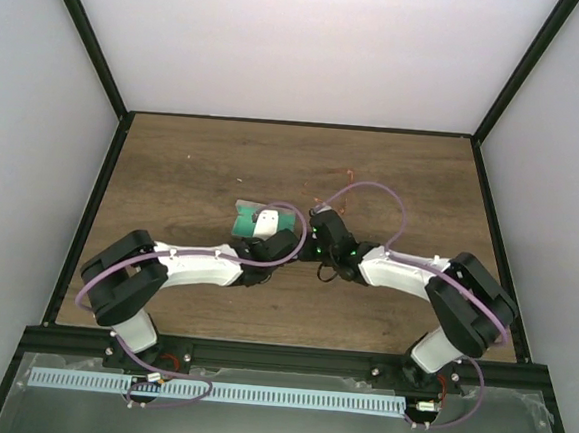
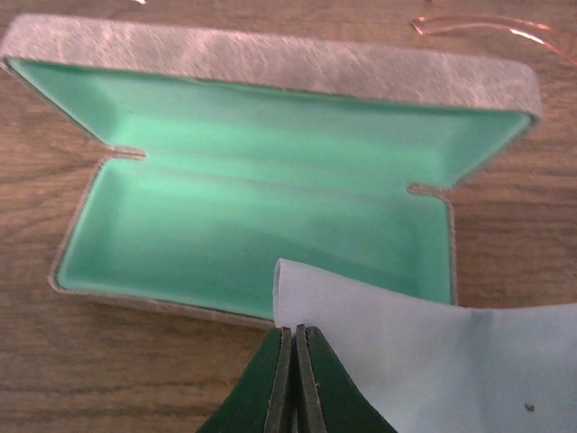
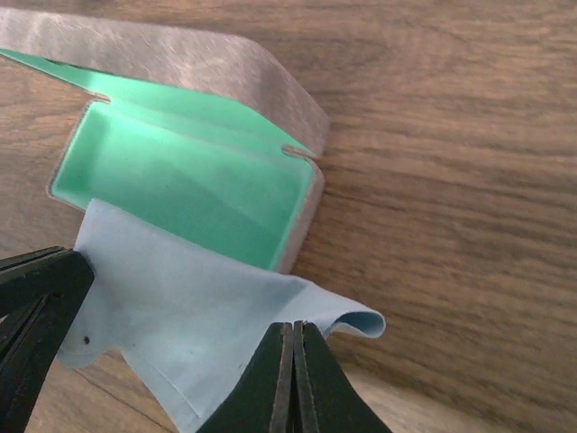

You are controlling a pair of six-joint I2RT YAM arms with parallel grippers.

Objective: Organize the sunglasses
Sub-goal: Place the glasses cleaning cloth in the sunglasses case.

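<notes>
Smooth pale-blue cloth (image 3: 189, 307) is pinched by left tool (image 2: 294, 341) and right tool (image 3: 291, 341) over rectangular grey green-lined case (image 2: 270, 59) on wood-grain counter (image 3: 451, 135).

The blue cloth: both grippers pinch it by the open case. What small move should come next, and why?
Probably carry the cloth forward and lower it into the case. The left gripper and right gripper are shut on its edge, it already overlaps the near rim, the case is empty, and the sunglasses lie beyond.

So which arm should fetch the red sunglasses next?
Right, probably: the sunglasses lie beyond the case toward that arm. Both jaws are shut on the cloth, so it must release first.
</notes>
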